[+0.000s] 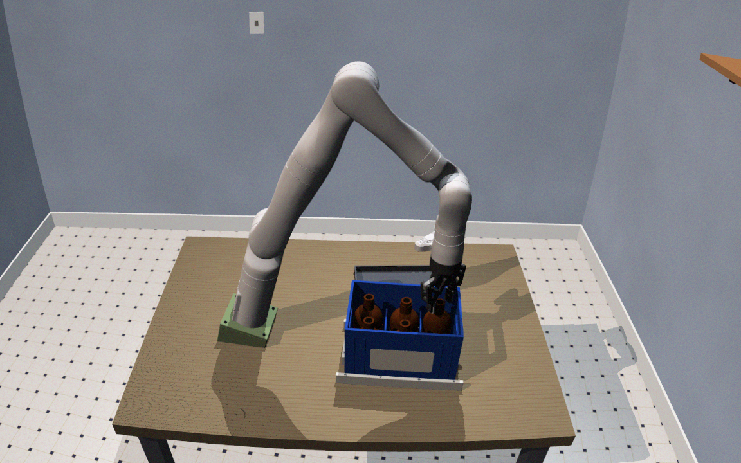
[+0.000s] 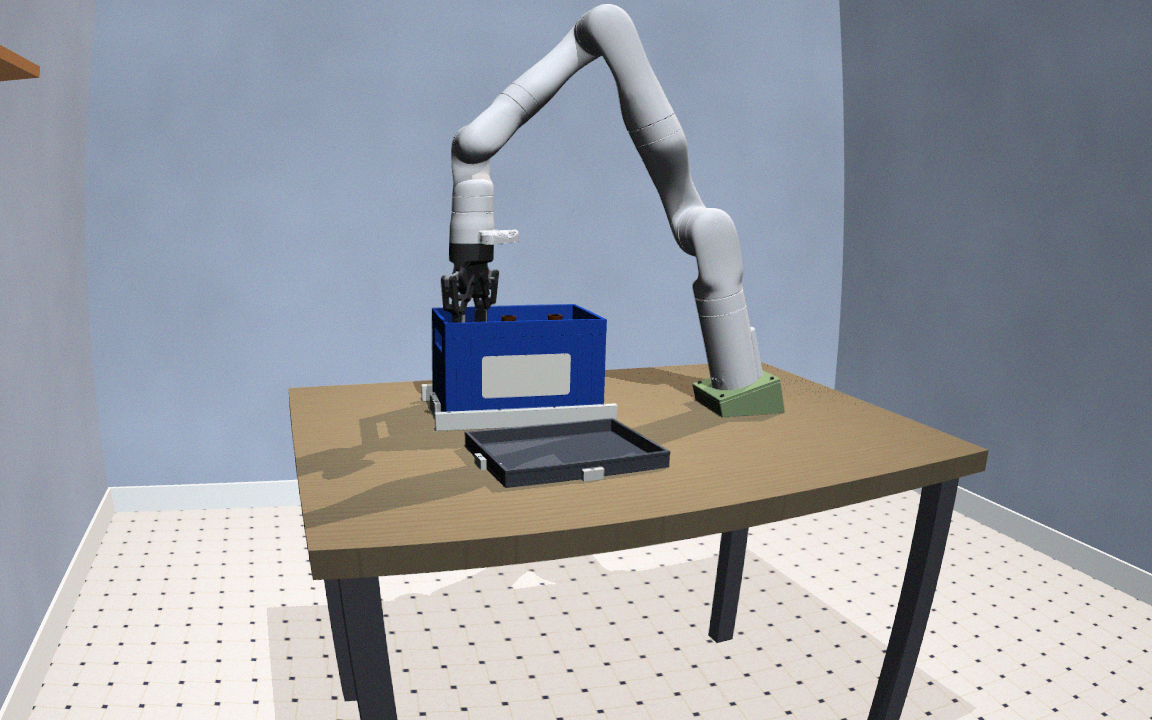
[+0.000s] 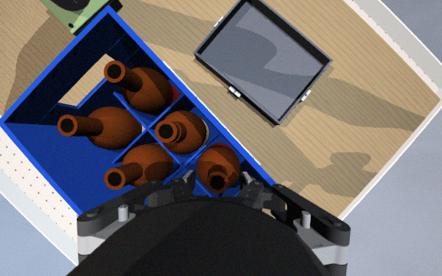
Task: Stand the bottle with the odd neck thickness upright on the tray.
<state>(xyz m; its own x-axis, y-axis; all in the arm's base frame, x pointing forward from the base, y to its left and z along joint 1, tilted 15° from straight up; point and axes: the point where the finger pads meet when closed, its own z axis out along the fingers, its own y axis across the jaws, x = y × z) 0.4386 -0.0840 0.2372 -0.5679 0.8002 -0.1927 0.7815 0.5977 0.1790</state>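
My gripper (image 1: 440, 300) (image 2: 469, 316) (image 3: 218, 178) is open and points down into the blue crate (image 1: 356, 352) (image 2: 455, 376) (image 3: 37, 146). Its fingertips stand either side of the neck of the back-right brown bottle (image 1: 436, 322) (image 3: 222, 159); no grip shows. The back-middle bottle (image 1: 403, 317) (image 3: 192, 132) shows a stepped ring below its mouth. A back-left bottle (image 3: 148, 92), a front-left bottle (image 3: 113, 128) and a front-middle bottle (image 3: 150, 165) also stand upright. Neck thickness is hard to compare. The dark grey tray (image 2: 544, 472) (image 3: 259, 57) is empty.
White strips (image 1: 399, 381) (image 2: 526, 416) stand along the crate's foot. Small white blocks (image 2: 593, 473) (image 3: 235, 92) touch the tray. Blue dividers separate the bottles. The green robot base (image 1: 246, 334) (image 2: 750, 398) is on the table (image 1: 292, 380) (image 2: 813, 456).
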